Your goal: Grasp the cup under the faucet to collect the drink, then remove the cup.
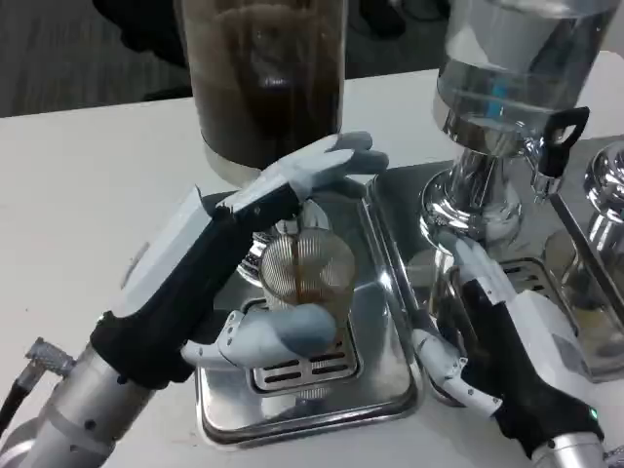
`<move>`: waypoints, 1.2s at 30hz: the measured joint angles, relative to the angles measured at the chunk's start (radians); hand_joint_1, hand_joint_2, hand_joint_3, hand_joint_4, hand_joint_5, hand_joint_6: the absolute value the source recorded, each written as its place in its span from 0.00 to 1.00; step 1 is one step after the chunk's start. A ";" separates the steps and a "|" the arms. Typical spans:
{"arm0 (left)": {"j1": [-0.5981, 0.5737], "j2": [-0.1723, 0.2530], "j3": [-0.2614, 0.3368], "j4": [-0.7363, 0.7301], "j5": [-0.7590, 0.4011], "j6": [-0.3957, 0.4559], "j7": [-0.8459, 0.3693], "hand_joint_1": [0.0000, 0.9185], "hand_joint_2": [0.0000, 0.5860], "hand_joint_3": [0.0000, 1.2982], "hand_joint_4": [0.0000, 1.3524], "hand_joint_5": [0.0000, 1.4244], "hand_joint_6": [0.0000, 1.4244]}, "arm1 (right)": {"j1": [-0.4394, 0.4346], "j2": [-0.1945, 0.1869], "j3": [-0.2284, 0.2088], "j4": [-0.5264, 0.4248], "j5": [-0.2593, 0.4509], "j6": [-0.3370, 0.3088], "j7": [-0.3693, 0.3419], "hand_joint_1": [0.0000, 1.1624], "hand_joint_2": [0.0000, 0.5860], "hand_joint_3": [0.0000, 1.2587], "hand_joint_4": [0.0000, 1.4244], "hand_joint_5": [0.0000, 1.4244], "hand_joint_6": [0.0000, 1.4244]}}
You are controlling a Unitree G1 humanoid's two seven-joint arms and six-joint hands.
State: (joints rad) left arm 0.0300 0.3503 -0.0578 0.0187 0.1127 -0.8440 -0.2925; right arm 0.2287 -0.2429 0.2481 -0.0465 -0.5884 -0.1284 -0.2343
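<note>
Cup [308, 275]: clear ribbed plastic, standing on the metal drip tray [382, 385] in the lower middle of the frame, directly below the dark drink dispenser [265, 73]; brown liquid shows in its lower part.
Left robot hand [283, 253]: open above the cup, fingers reaching over the far side toward the upper middle, thumb [283, 331] curled across the near side; it is not holding the cup.
Right robot hand [478, 322]: in the lower right of the frame, lying beside the base of the second, clear dispenser [507, 78]; fingers partly spread; whether it touches or holds anything there, I cannot tell.
Weight: I judge the cup light by itself, and heavier as the drink comes in, so the balance will change during filling.
Stiffness: thin plastic wall probably bends under a strong squeeze; too much pressure could push the drink over the rim.
Surface: the ribs should give some friction, but a wet wall would be slippery.
Where to hold: around the middle of the wall, from two opposite sides; not at the soft rim.
Removal: keep the cup upright and pull it toward the near edge of the tray, clear of the faucet, slowly.
Table [88, 185]: white, carrying both trays.
</note>
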 measured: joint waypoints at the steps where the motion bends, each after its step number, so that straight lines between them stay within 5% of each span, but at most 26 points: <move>1: -0.001 0.002 -0.001 0.000 0.000 0.000 0.000 0.00 0.18 0.20 0.10 0.22 0.19 | -0.001 0.000 -0.003 0.000 0.013 -0.002 0.004 0.35 0.72 0.00 0.00 0.00 0.13; 7: -0.002 0.004 -0.008 0.003 0.000 0.000 0.008 0.00 0.18 0.21 0.10 0.21 0.18 | -0.024 0.000 -0.034 0.004 0.147 -0.038 0.085 0.48 0.53 0.00 0.00 0.00 0.10; 15: -0.004 0.005 -0.018 0.007 -0.003 0.000 0.009 0.00 0.18 0.21 0.10 0.21 0.18 | -0.085 -0.001 -0.055 0.044 0.304 -0.060 0.232 0.57 0.40 0.00 0.00 0.00 0.05; 36: -0.005 0.019 -0.014 0.008 -0.026 -0.001 0.012 0.00 0.19 0.22 0.11 0.21 0.17 | -0.216 0.043 -0.043 0.152 0.363 -0.064 0.378 0.65 0.32 0.00 0.00 0.00 0.00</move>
State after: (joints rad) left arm 0.0247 0.3694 -0.0718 0.0271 0.0866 -0.8448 -0.2808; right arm 0.0129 -0.1999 0.2056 0.1060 -0.2251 -0.1926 0.1434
